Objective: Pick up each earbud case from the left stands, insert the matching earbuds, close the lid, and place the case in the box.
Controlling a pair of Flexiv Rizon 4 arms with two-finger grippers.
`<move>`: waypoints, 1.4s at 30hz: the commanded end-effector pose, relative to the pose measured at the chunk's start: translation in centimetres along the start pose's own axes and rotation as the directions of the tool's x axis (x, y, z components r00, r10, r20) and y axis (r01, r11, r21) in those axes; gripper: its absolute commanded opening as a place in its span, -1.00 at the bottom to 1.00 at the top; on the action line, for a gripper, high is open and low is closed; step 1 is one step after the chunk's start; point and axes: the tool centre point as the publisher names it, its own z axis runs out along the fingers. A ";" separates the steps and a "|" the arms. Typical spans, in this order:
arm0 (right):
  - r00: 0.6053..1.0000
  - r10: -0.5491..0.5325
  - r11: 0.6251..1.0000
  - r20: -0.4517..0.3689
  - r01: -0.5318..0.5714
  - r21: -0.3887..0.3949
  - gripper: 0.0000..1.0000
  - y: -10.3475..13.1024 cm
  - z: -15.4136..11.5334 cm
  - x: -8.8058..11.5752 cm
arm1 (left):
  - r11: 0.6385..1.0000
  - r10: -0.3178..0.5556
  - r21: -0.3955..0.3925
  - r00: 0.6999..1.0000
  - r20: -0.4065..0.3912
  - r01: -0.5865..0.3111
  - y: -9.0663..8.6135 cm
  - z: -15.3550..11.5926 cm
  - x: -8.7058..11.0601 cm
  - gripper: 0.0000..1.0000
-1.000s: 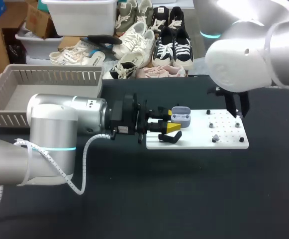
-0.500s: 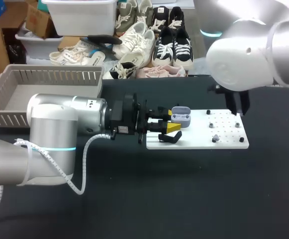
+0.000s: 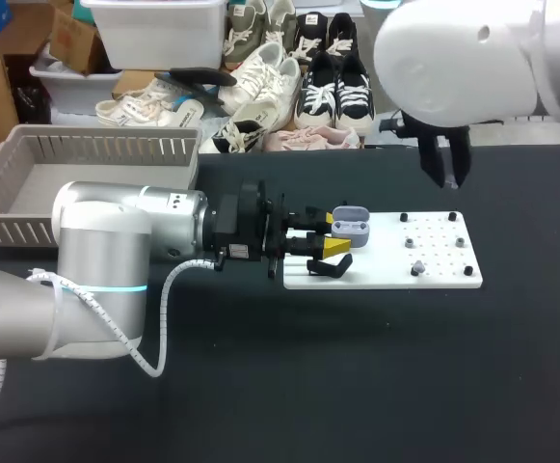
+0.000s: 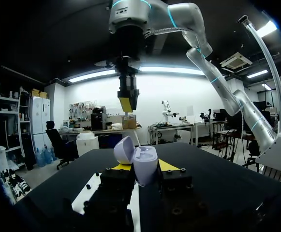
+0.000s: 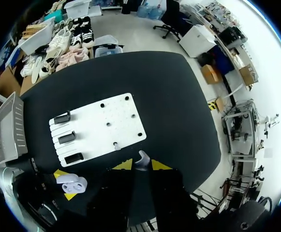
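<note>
Now, left end effector (image 3: 335, 233): clamped on open case (image 3: 351, 225), at board's (image 3: 443, 268) left edge.
Right end effector (image 5: 141, 165): grasping earbud (image 5: 141, 158), high above board's far edge.

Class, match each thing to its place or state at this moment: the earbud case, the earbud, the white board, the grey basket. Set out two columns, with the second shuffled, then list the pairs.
Things
1. earbud case
2. earbud
3. white board
4. grey basket

Places or states
A. flat on the black table, carrying three black stands
B. pinched in the right claw
C. at the table's far left corner
D. lid open, gripped in the left claw

Pairs: 1-D, 2-B, 3-A, 4-C
</note>
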 end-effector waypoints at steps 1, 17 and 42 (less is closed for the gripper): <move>1.000 -0.005 1.000 0.009 0.005 0.004 -1.00 0.7 -2.4 2.0 | 1.000 0.000 0.001 1.000 0.001 0.000 0.1 0.0 0.1 -1.00; 0.999 0.006 0.996 -0.031 -0.009 -0.084 -1.00 7.9 -3.6 6.5 | 1.000 0.000 0.001 1.000 0.001 0.000 0.1 0.0 0.1 -1.00; 0.998 0.049 0.996 -0.025 -0.051 -0.069 -1.00 9.4 -4.2 8.0 | 1.000 0.000 0.001 1.000 0.001 0.000 0.1 0.0 0.1 -1.00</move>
